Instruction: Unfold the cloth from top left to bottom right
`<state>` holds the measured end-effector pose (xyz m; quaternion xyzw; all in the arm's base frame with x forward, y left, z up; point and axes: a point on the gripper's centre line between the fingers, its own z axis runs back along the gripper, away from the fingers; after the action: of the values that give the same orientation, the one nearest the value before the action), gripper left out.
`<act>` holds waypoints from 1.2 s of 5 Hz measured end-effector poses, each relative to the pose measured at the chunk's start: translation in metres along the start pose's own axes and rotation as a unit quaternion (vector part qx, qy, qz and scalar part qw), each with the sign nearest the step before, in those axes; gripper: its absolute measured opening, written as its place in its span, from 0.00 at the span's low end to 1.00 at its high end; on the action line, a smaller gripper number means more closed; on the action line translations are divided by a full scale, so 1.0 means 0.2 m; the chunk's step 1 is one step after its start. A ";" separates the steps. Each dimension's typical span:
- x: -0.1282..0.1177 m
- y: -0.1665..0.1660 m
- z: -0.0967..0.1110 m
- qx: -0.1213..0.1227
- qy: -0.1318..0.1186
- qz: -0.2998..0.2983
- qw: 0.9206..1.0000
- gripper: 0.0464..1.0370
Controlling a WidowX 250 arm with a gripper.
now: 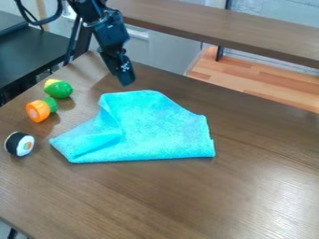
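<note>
Across most of the view spreads a brown wood-grain tabletop (205, 200), its far edge running at a slant and a pale sheen lying on its right side. Beyond it, a long brown wooden board (237, 35) crosses the upper right, and a black tabletop (31, 53) sits at the upper left. Light wooden flooring (249, 79) shows between the board and the main tabletop.

On the main tabletop, left of the middle, lies the turquoise cloth (165, 126), partly folded. Its near edge is almost straight, one corner points out to the left, and the right side has layered, stepped edges. Creases and a raised fold run down its left part from the upper left.

From the top edge of the view, the black robot arm (107, 28) slants down to the cloth's far side. Its gripper (126, 80) hangs just beside the cloth's upper left edge in the view; whether it is open or closed cannot be told.

Near the tabletop's left edge, three small toys form a loose row: a round orange toy with a green end (38, 111), a black-and-white toy sushi roll (20, 144) with an orange centre nearest the camera, and a green-and-yellow toy (59, 89) farthest back
</note>
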<state>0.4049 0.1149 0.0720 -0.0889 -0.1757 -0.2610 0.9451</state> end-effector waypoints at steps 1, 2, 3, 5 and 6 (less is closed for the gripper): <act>0.01 0.04 -0.03 0.003 0.000 -0.008 1.000 0.96; 0.01 0.05 -0.07 -0.001 0.001 -0.014 1.000 0.96; 0.00 0.05 -0.12 -0.009 -0.002 -0.034 0.999 0.96; 0.04 0.10 -0.10 0.012 -0.042 -0.073 0.996 0.96; 0.04 0.12 -0.12 0.020 -0.045 -0.072 0.996 0.96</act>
<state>0.4305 0.1258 0.0509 -0.0688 -0.2295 -0.3209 0.9163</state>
